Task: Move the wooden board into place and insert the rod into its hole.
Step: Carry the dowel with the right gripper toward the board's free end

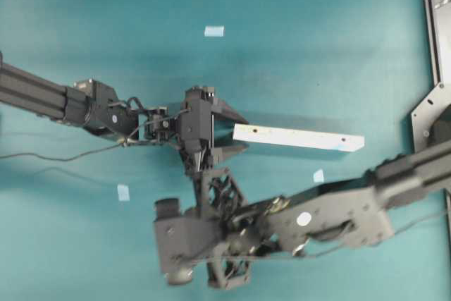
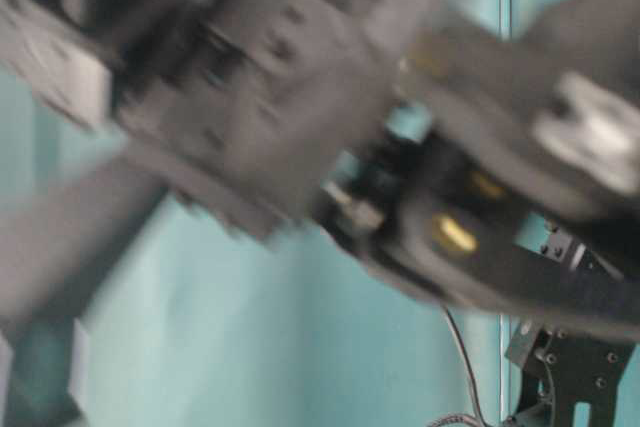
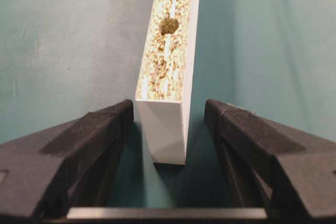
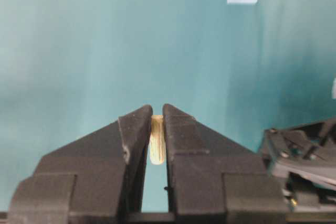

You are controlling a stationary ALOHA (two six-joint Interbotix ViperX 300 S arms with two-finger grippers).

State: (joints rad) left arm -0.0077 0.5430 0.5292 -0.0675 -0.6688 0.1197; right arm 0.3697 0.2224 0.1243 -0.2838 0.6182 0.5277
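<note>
- Looking down from overhead, you see the board (image 1: 299, 137) lying flat on the teal table (image 1: 317, 47), right of centre, running from mid-frame toward the right with a slight downward slant.
- Your left pincer (image 1: 238, 132) sits at the board's left end, its arm coming in from the left edge of the frame.
- In the left wrist view the left pincer (image 3: 169, 129) stands wide open, one finger (image 3: 100, 135) on each side of the board's near end (image 3: 168, 124); a gap shows on both sides, so nothing is gripped.
- That same view shows the board's rough chipboard edge facing up, with a dark hole (image 3: 168, 25) near the top of the frame.
- In the right wrist view your right pincer (image 4: 157, 121) is nearly closed, pinching the rod (image 4: 157, 140) between its fingertips; the rod stands upright in the narrow slit, low centre of the frame.
- Overhead, the right arm (image 1: 331, 216) crosses the lower part of the frame from the right edge; you cannot make out the rod there.
- Small pale blue tape squares lie on the table: one near the top centre (image 1: 214, 31), one at lower left (image 1: 123, 192), one just below the board (image 1: 318, 175).
- At table level the view is filled with blurred dark arm parts, and neither board nor rod can be told.
</note>
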